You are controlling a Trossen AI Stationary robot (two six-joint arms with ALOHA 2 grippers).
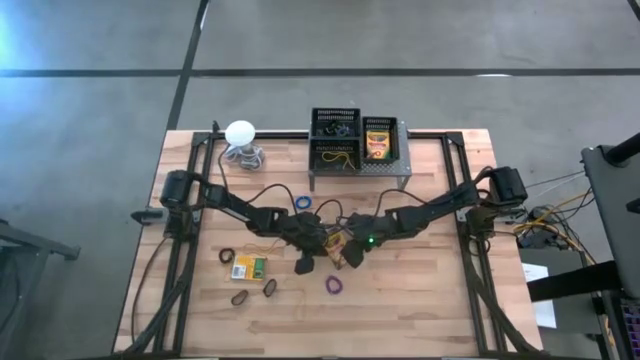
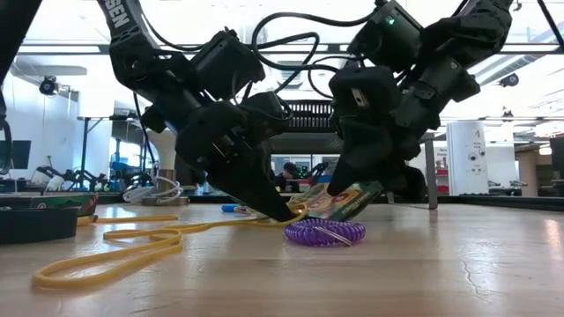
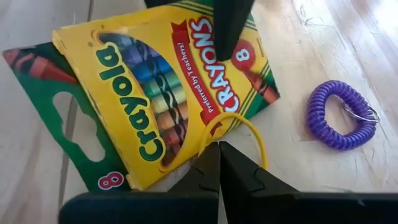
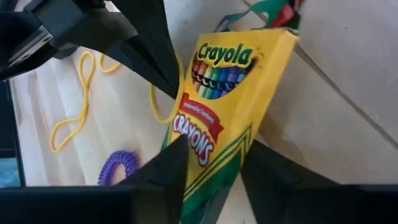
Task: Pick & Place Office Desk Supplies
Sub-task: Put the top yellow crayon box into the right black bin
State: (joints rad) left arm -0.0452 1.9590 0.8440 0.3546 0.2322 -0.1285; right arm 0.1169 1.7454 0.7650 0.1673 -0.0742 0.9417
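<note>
A yellow-and-green crayon box sits tilted at mid-table, its green flap open. My right gripper is shut on its lower end. My left gripper is just beside the box, tips down at the table, shut on a long yellow rubber band that trails toward the table's left. A purple coil loop lies flat on the table just in front of both grippers. A second crayon box lies flat at the near left. My left gripper pinches one strand of the yellow band at its fingertips, slanting down from the table's left. The rest of the band lies slack on the table. My right gripper pinches the crayon box's bottom end between its two fingers, slanting down from the table's right. One finger lies on the printed front by the "8". The box is tilted, its flap end raised.
Small loops lie at the near left, and a blue one farther back. Black mesh bins stand on a grey stand at the far edge, one with a crayon box. A white ball with cord sits far left.
</note>
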